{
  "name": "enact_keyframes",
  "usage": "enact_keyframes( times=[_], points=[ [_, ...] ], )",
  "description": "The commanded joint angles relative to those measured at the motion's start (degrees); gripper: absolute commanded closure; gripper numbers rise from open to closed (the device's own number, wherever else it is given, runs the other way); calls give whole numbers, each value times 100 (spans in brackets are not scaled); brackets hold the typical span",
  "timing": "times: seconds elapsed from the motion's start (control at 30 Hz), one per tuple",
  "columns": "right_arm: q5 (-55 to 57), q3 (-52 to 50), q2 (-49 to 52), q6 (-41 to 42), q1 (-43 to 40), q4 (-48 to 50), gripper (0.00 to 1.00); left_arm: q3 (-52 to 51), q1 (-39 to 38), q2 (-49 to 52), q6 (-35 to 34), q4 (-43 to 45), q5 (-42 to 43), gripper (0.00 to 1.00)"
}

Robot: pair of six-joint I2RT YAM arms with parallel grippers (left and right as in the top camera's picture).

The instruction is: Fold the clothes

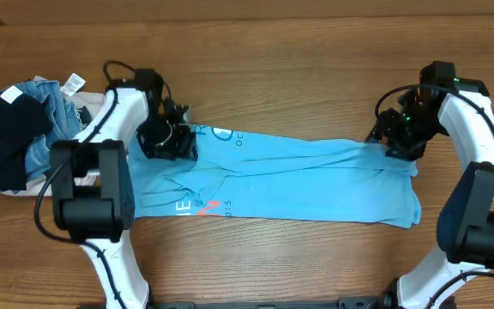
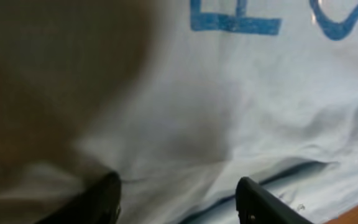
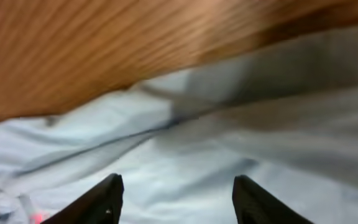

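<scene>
The clothes, a light-blue T-shirt (image 1: pixel 298 176) with white and red print, lie as a long folded strip across the table's middle. My left gripper (image 1: pixel 168 137) hovers over the shirt's left end; in the left wrist view the gripper (image 2: pixel 178 194) is open, its dark fingers (image 2: pixel 104 200) apart over pale cloth with blue letters (image 2: pixel 235 22). My right gripper (image 1: pixel 397 142) is at the shirt's upper right corner. In the right wrist view that gripper (image 3: pixel 176 190) is open above the rumpled cloth (image 3: pixel 185 155), with nothing pinched between the fingers (image 3: pixel 253 199).
A pile of other garments, dark cloth and denim (image 1: pixel 20 129), lies at the table's left edge beside the left arm. Bare wooden tabletop (image 1: pixel 273 69) surrounds the shirt; wood (image 3: pixel 104 50) also shows beyond the cloth's edge in the right wrist view.
</scene>
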Motion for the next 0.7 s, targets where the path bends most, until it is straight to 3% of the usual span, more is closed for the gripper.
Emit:
enact_keyframes(
  times=[0.0, 0.27, 0.43, 0.53, 0.57, 0.63, 0.67],
  points=[
    [365, 39, 44, 133, -52, -70, 39, -774, 35, 72, 101, 289, 26, 39],
    [63, -179, 293, 542, 164, 345, 37, -975, 52, 72, -66, 560, 24, 38],
    [7, -190, 466, 586, 269, 424, 46, -975, 59, 72, -111, 616, 24, 37],
    [7, -190, 509, 586, 269, 444, 62, -975, 59, 72, -111, 616, 24, 37],
    [13, -188, 501, 575, 269, 448, 79, -975, 57, 72, -111, 614, 26, 37],
    [9, -168, 437, 516, 269, 457, 96, -975, 59, 72, -131, 614, 22, 38],
    [11, -168, 380, 501, 267, 450, 96, -975, 59, 72, -131, 614, 22, 37]
  ],
)
